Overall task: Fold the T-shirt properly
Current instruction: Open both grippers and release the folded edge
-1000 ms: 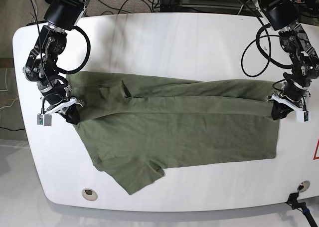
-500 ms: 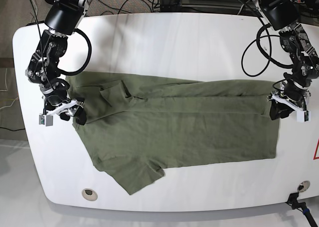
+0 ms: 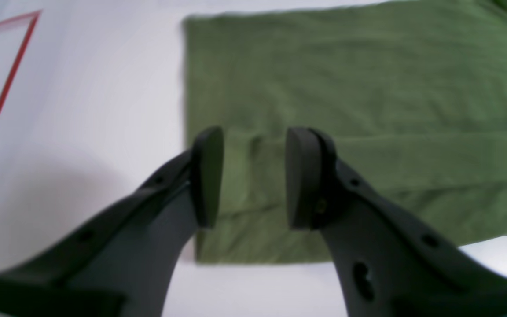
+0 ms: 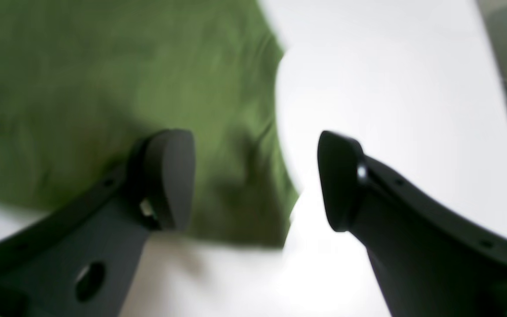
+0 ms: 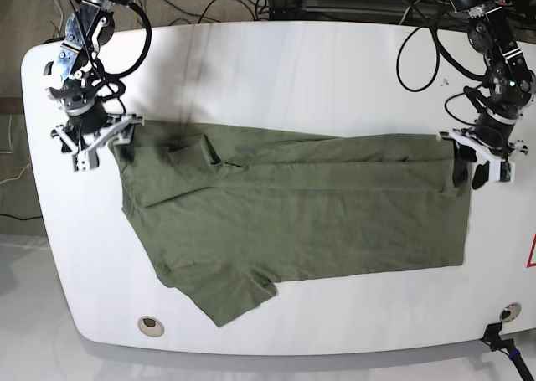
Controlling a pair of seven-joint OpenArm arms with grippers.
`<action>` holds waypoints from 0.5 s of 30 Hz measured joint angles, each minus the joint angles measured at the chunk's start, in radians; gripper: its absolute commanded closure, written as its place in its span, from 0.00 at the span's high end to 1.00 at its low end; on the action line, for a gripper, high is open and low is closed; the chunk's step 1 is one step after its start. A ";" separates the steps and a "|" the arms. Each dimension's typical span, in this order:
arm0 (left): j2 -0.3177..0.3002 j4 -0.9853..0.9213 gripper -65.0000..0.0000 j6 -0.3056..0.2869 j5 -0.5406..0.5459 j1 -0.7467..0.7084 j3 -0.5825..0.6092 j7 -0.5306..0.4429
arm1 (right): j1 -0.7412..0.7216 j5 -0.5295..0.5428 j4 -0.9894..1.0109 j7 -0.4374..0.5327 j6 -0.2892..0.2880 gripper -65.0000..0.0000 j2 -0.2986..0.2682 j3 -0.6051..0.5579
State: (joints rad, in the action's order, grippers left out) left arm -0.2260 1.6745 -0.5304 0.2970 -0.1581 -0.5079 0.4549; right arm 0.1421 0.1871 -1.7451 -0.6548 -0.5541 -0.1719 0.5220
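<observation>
Fingers (image 3: 209,176) on both arms are apart, one pair at each end of the T-shirt (image 5: 293,213), which runs lengthwise between them.

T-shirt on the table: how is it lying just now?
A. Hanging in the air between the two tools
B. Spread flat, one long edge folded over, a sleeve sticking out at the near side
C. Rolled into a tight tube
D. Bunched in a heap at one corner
B: in the base view the T-shirt lies flat on the table, far edge folded over, one sleeve jutting out.
</observation>
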 measured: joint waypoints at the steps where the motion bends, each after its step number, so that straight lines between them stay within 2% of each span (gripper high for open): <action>1: -0.001 0.002 0.34 -0.002 -0.017 -0.021 0.009 -0.037 | 0.024 -0.004 -0.010 0.003 -0.005 0.64 -0.001 -0.001; 5: 0.023 -0.005 0.34 0.012 -0.109 -0.105 0.029 -0.177 | 0.110 -0.026 0.008 0.157 -0.004 0.64 0.000 0.000; 8: 0.064 -0.005 0.34 0.003 -0.189 -0.114 0.031 -0.254 | 0.136 -0.034 0.066 0.178 -0.004 0.64 0.000 0.000; 10: 0.069 -0.019 0.34 0.002 -0.219 -0.119 0.032 -0.312 | 0.135 -0.041 0.111 0.216 -0.001 0.64 0.000 0.000; 15: 0.069 -0.023 0.34 0.006 -0.238 -0.157 0.029 -0.328 | 0.121 -0.032 0.211 0.284 -0.001 0.64 -0.004 0.000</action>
State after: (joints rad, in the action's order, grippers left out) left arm -0.1574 1.6516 -0.5247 0.0593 -0.3153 -0.4793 0.1265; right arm 0.2634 0.1555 -1.5337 -0.3710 -0.5549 -0.1757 0.5217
